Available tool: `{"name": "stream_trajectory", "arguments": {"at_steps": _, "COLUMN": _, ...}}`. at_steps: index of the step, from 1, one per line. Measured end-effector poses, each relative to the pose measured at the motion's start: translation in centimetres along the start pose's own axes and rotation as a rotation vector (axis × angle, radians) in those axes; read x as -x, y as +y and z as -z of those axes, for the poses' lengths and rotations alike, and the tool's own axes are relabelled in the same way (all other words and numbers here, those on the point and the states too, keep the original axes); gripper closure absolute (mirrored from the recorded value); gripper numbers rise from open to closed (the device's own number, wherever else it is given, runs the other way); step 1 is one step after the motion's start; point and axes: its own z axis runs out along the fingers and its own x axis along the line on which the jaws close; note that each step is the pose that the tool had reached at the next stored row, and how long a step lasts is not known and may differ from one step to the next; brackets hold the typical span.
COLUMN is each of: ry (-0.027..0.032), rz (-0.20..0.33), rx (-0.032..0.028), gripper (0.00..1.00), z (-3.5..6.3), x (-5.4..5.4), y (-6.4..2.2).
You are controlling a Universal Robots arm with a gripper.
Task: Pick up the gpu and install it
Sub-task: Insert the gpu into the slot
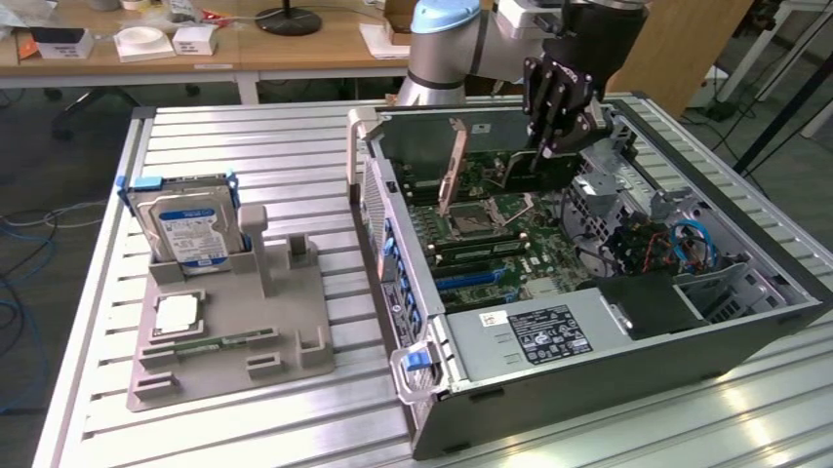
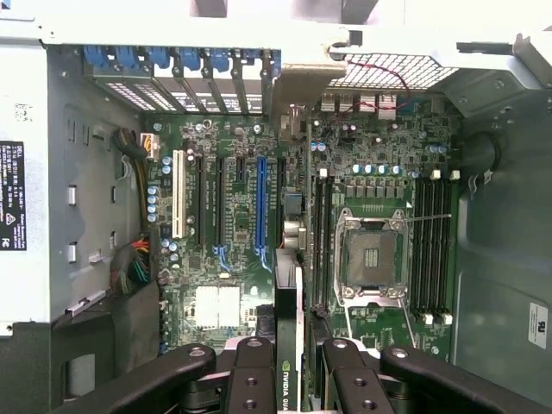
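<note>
Nearest, to the exterior view's left of the computer case [image 1: 729,336]: a grey parts holder [image 1: 280,322] on the slatted metal table [image 1: 260,146], close to the case but apart from it. A square chip [image 1: 176,314] and a slim green memory stick [image 1: 221,341] lie in the holder. A hard drive [image 1: 189,229] with a blue-white label stands upright in it, on the side away from the case.

The case lies on its side with the panel off and the inside facing up. At its near end sits the silver power supply [image 1: 540,331] with a black label. Past that is the motherboard [image 1: 508,244], with the CPU socket [image 1: 471,222] bare.

Over the far half of the case the gripper [image 1: 563,146] hangs and points down into the case. The jaws are narrow, closed onto the gpu [image 1: 534,171], which hangs below them inside the case walls.

Wrist view, looking down into the case: the black fingers [image 2: 250,375] clamp the gpu [image 2: 288,328] from both sides. The card is seen edge-on, with an NVIDIA label on its top edge. It lines up between the long blue slot [image 2: 260,207] and the CPU socket [image 2: 371,254]. Whether its lower edge touches the motherboard [image 2: 233,259], cannot tell.

Beyond the case, a wooden desk [image 1: 195,49] with small white boxes
</note>
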Motion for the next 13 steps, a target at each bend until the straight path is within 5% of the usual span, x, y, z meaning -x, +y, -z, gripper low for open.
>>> {"name": "stream_trajectory", "arguments": {"at_steps": 13, "ry": 0.0, "rz": 0.0, "rx": 0.0, "gripper": 0.74, "z": -0.33, "x": -0.56, "y": 0.03}}
